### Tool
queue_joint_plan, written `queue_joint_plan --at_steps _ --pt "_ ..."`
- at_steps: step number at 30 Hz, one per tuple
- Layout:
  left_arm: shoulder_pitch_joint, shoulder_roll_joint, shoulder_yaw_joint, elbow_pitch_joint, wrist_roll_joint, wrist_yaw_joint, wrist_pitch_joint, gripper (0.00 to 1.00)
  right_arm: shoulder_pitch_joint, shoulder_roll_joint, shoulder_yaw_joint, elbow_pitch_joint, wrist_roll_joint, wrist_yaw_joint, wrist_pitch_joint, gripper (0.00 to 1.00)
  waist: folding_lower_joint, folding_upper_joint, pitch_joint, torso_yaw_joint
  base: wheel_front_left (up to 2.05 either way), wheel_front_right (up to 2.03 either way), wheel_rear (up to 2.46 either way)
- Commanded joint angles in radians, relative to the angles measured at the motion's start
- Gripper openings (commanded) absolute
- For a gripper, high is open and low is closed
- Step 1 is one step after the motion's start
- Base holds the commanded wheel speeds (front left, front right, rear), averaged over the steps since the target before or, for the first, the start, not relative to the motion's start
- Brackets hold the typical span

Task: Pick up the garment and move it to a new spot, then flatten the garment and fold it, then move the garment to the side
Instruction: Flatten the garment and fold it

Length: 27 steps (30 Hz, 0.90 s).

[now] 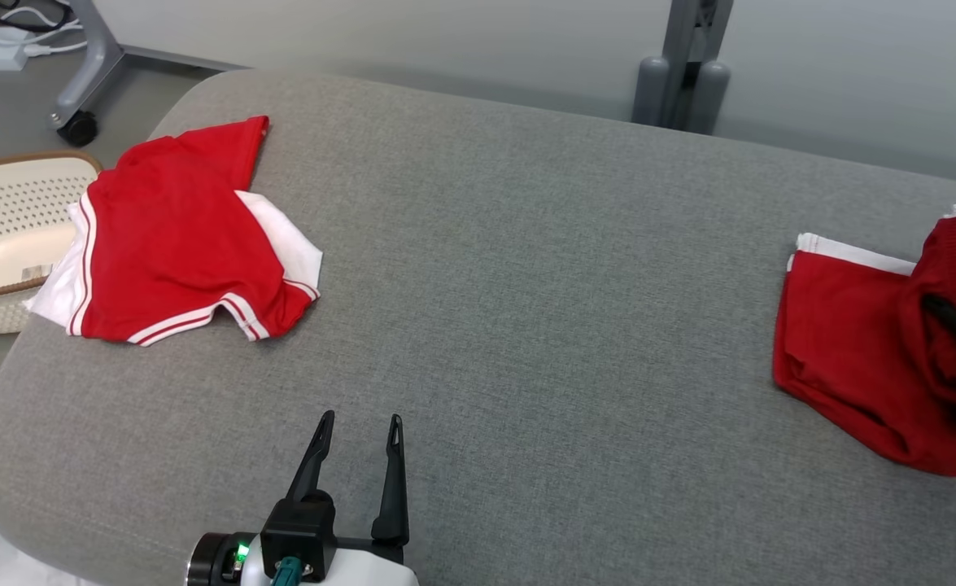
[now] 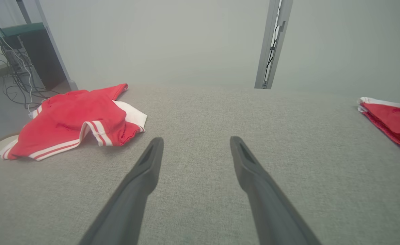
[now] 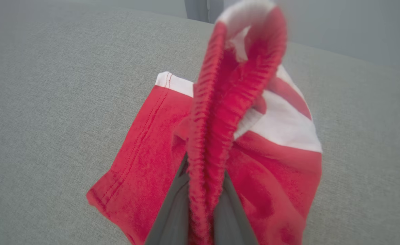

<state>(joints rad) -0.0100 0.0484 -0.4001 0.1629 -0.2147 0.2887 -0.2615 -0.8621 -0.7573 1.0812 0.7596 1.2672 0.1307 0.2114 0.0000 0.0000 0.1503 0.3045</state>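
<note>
I am looking along my right gripper (image 3: pixel 205 168). Its two dark fingers (image 3: pixel 172 211) are pressing together, clamped on the ribbed red waistband of the garment (image 3: pixel 145 153). The band is rising from between them in a blurred loop toward the top centre of the right wrist frame, with white at its tip. The rest of the garment, red with white panels, is spreading out on the grey cushion (image 3: pixel 50 85), with a stitched hem pointing to the lower left.

In the head frame the right gripper (image 1: pixel 953 319) is sitting at the right edge, one dark finger showing inside bunched red cloth. The garment (image 1: pixel 852 358) is lying at the far right of the cushion (image 1: pixel 526 268), its band lifted.

My left gripper (image 1: pixel 361 422) is hovering at the bottom centre of the head frame, its fingers standing wide apart over the grey fabric. In the left wrist frame the left gripper (image 2: pixel 196 140) is pointing across the cushion (image 2: pixel 200 109). The garment (image 2: pixel 394 120) is at the right edge and the other garment (image 2: pixel 74 119) at centre left.

That other garment (image 1: pixel 168 244), red with white stripes, is lying crumpled in the upper left of the head frame, well apart from both grippers. A cream perforated basket (image 1: pixel 6 203) is sitting at the left edge beside it; I cannot tell whether they are touching. A black caster (image 1: pixel 79 128) is showing in the upper left and a grey post (image 1: pixel 681 81) at the top right.
</note>
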Motion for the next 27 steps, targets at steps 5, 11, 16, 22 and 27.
queue_joint_plan --at_steps 5,11,16,22,27 --pt "-0.018 0.004 -0.009 -0.007 -0.012 0.015 -0.003 1.0 -0.013 0.017 0.015 -0.01 0.036 0.0 0.008 0.0 0.0 0.0 0.027 0.031 0.0 0.0 0.0" --pt "-0.025 0.004 -0.032 -0.015 -0.018 0.026 -0.003 1.0 -0.024 0.024 0.048 -0.005 0.042 0.0 0.013 0.0 0.0 0.0 0.053 0.055 0.0 0.0 0.0" --pt "-0.037 0.004 -0.055 -0.024 -0.03 0.045 -0.003 1.0 -0.044 0.024 0.102 0.036 -0.011 0.0 -0.017 1.0 0.0 0.0 0.075 0.074 0.0 0.0 0.0" --pt "-0.025 0.003 -0.063 -0.033 -0.043 0.058 -0.003 1.0 -0.054 0.037 0.123 0.022 -0.006 0.0 -0.022 1.0 0.0 0.0 0.071 0.083 0.0 0.0 0.0" --pt "-0.009 0.004 -0.059 -0.013 -0.057 0.048 -0.003 1.0 -0.067 0.07 0.155 0.066 -0.059 0.0 -0.019 1.0 0.0 0.0 0.048 0.086 0.0 0.0 0.0"
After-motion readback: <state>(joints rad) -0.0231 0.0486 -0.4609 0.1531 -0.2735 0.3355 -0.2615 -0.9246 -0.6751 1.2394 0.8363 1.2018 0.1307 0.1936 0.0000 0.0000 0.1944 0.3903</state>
